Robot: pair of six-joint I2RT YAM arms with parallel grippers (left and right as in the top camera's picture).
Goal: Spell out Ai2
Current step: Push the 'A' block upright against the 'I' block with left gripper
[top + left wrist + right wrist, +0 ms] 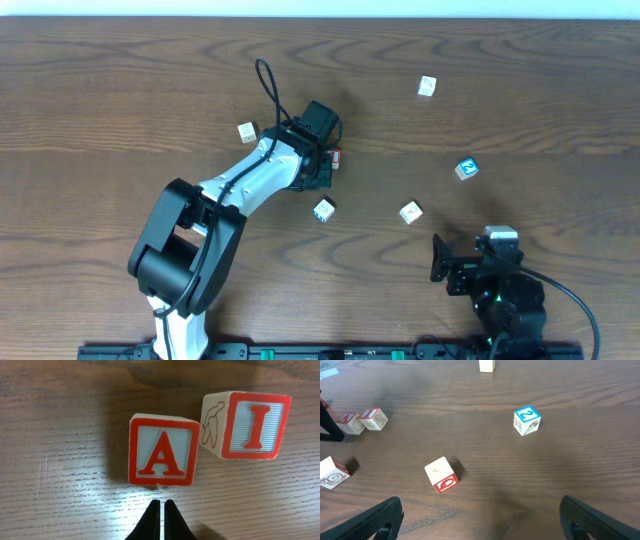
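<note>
In the left wrist view the red-and-white A block (161, 450) stands on the table just beyond my left gripper (162, 503). The gripper is shut and empty, its tips a little short of the block. The red I block (250, 425) lies to the right of A, rotated and slightly farther off. The blue 2 block (465, 169) sits apart at the right and also shows in the right wrist view (526, 420). My right gripper (480, 517) is open and empty, raised near the table's front edge. In the overhead view the left gripper (328, 165) mostly hides A and I.
Other letter blocks lie scattered: one at the back right (427, 87), one left of the left arm (247, 131), one below the left gripper (323, 210), and a red-marked one (410, 212) between the grippers, also in the right wrist view (441, 475).
</note>
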